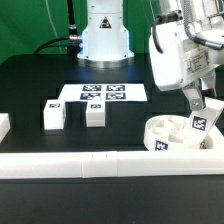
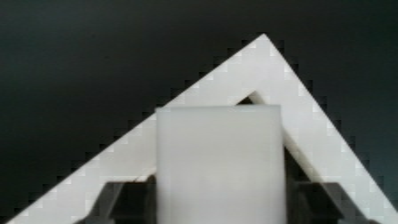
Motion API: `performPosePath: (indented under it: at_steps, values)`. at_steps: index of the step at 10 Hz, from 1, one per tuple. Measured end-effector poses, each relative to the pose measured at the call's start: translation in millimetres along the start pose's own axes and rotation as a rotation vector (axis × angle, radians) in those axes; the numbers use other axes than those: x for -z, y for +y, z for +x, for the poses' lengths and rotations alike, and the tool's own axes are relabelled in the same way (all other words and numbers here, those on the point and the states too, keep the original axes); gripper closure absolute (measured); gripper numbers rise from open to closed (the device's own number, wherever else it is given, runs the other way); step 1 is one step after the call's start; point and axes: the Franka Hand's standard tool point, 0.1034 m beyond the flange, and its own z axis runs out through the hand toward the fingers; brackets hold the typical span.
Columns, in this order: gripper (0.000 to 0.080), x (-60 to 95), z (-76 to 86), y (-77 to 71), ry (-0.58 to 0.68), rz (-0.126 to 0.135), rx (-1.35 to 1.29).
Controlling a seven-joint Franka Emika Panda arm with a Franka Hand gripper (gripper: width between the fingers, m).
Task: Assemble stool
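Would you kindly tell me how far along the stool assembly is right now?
No leg looks fixed yet. In hand: the pincer is shut on one leg, held at the round seat; whether it is seated I cannot tell. Left: the outer loose leg and the inner loose leg lie near the marker board.

No lettering can be read; black-and-white square tags stand on the marker board (image 1: 104, 92) and the seat (image 1: 160, 140).
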Motion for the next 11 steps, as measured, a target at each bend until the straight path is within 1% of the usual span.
performPosePath:
  at_steps: [1,2,3,4,6,7,11]
  values:
    - [0.0462,-0.5,0.1,0.6,0.001,-0.001,0.012]
    - [0.0295,0.6,-0.7,0.8,0.0,-0.005,0.025]
    - [0.0181,7.4,-4.5,-0.3,-0.007,-0.01,0.054]
    - [0.0159,16.8,-6.4,-3.9,-0.017,-0.001,0.099]
    - [0.0151,39.8,-2.4,-6.3,-0.025,0.015,0.139]
    - [0.0151,46.1,-2.9,-6.0,-0.03,0.017,0.14]
    - [0.0151,42.2,-1.4,-4.4,-0.025,0.013,0.143]
